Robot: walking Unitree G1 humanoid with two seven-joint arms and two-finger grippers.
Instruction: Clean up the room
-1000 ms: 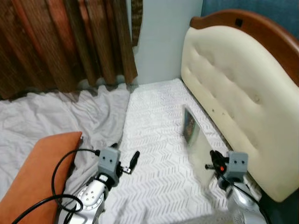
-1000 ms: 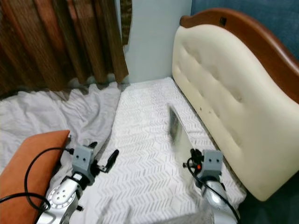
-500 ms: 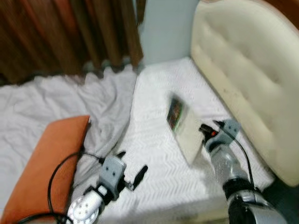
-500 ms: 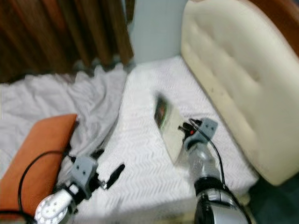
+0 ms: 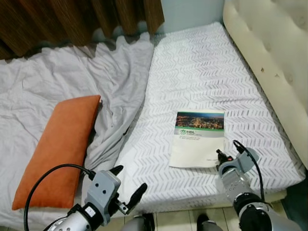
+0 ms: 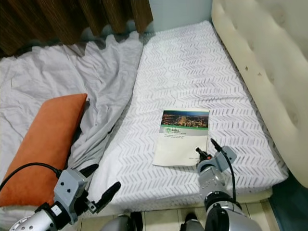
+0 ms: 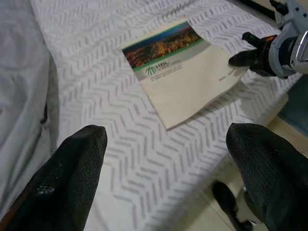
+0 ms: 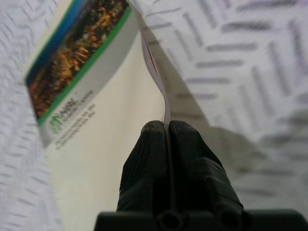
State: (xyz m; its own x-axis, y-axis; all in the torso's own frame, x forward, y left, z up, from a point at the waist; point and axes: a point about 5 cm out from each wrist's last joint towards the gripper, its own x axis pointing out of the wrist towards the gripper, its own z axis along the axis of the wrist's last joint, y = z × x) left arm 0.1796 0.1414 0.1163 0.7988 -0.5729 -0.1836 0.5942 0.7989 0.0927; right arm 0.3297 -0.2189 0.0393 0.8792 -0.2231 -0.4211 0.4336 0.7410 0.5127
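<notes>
Booklet (image 5: 197, 139) corner pinched in right claw (image 8: 166, 126) (flat on bed (image 5: 202, 72)).

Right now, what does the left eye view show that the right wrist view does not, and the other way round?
The left eye view alone shows the orange rectangular pillow, the crumpled grey sheet and the open left end effector. The right wrist view alone shows the right end effector pinching the booklet's edge, fingers shut. Both show the cream booklet with the city photo on the white patterned mattress.
</notes>
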